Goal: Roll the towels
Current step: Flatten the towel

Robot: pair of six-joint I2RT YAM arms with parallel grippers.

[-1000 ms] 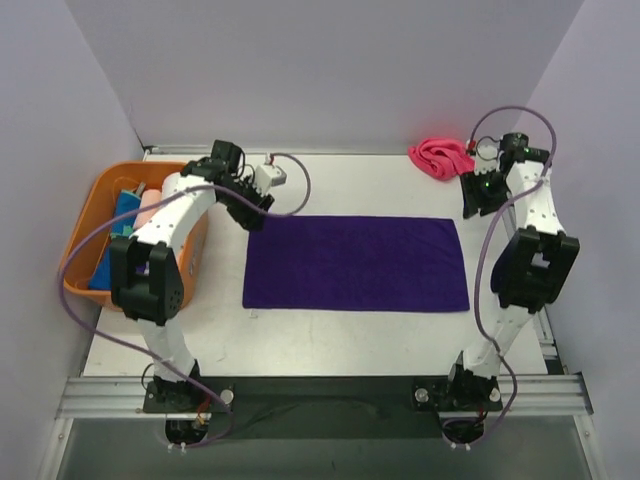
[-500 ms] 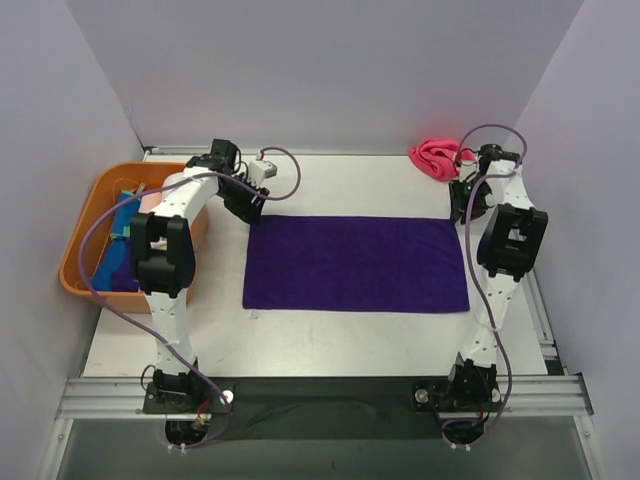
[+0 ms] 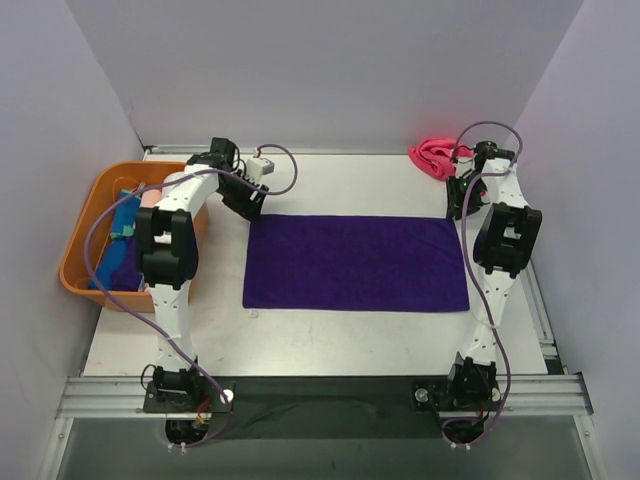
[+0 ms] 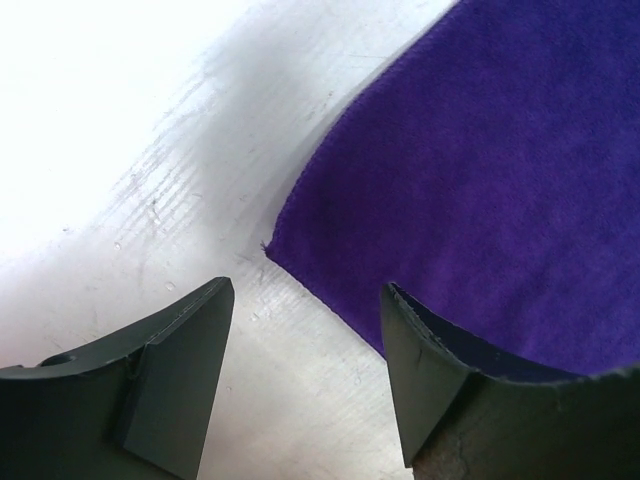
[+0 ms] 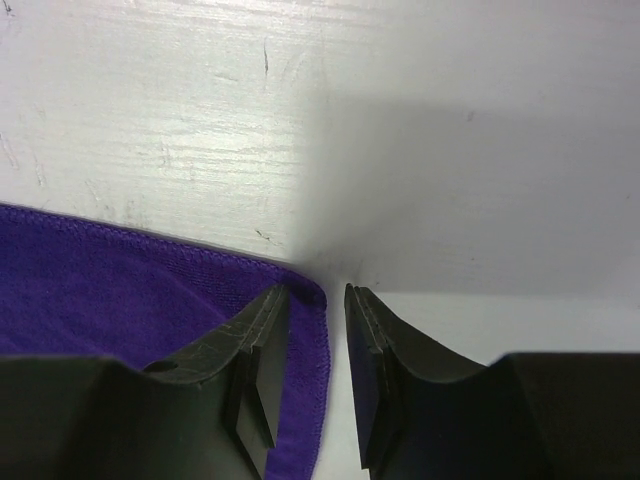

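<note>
On your far left the orange basket [image 3: 78,235] sits at the table's [image 3: 350,185] edge. It holds a blue towel [image 3: 122,218] and a pale pink towel [image 3: 150,197]. The left arm [image 3: 165,250] hangs over the basket's right side and hides part of it.

Your left gripper [image 4: 305,288] is released, with its jaws wide. It straddles the far left corner of the purple towel [image 3: 355,263], one finger over cloth and the other over bare table. The purple towel lies flat and unrolled in the middle of the table.

At the towel's far right corner your right gripper [image 5: 315,292] has its jaws nearly together on either side of the hem. They do not pinch it yet. A crumpled hot pink towel [image 3: 438,157] lies just beyond that gripper, at the table's far edge.
</note>
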